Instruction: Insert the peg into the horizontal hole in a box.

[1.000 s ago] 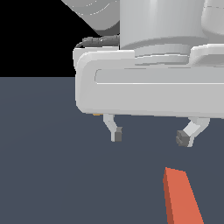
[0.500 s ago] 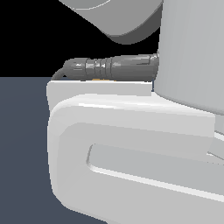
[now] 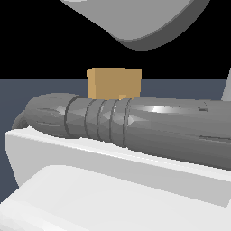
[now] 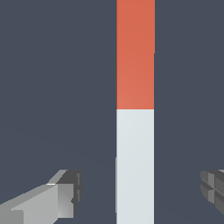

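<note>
In the wrist view the peg (image 4: 135, 109) lies flat on the dark floor, one half orange-red and the other white. My gripper (image 4: 140, 192) is open above the white half, with one grey finger (image 4: 65, 194) on each side of the peg and not touching it. In the exterior view the tan box (image 3: 114, 83) shows far behind my arm. A small lighter patch (image 3: 122, 96) shows at the lowest visible part of its face; I cannot tell whether it is the hole. The peg and the fingers are hidden in that view.
My arm's white hand housing (image 3: 90, 180) and a dark grey cable connector (image 3: 135, 126) fill most of the exterior view, close to the camera. The floor (image 4: 52, 87) is plain dark blue-grey.
The arm has sunk lower in the exterior view. A second ago the fingers and the peg's orange-red end showed below the hand; now the hand and connector fill the view and the box shows behind.
</note>
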You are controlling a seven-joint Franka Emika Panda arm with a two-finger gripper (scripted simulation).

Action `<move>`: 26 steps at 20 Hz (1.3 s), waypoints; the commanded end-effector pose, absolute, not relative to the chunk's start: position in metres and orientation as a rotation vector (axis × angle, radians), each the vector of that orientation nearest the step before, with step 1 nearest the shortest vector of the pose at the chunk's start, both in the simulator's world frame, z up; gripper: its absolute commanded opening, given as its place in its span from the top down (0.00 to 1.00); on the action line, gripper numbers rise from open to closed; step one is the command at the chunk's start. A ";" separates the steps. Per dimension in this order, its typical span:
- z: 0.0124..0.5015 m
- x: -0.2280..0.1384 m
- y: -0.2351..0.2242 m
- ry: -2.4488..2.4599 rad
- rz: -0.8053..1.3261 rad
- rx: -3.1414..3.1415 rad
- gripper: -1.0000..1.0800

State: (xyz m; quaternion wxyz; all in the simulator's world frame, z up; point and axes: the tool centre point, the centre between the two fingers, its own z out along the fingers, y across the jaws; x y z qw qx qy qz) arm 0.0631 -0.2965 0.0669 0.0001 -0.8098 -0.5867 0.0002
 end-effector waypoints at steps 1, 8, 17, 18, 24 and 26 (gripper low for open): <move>0.067 0.064 -0.298 -1.841 0.000 -2.545 0.04; 0.057 0.063 -0.298 -1.841 0.001 -2.546 0.04; 0.017 0.063 -0.297 -1.840 0.000 -2.546 0.04; 0.015 0.063 -0.298 -1.840 0.000 -2.546 0.04; 0.017 0.064 -0.298 -1.840 0.000 -2.546 1.00; 0.017 0.064 -0.298 -1.840 0.000 -2.546 1.00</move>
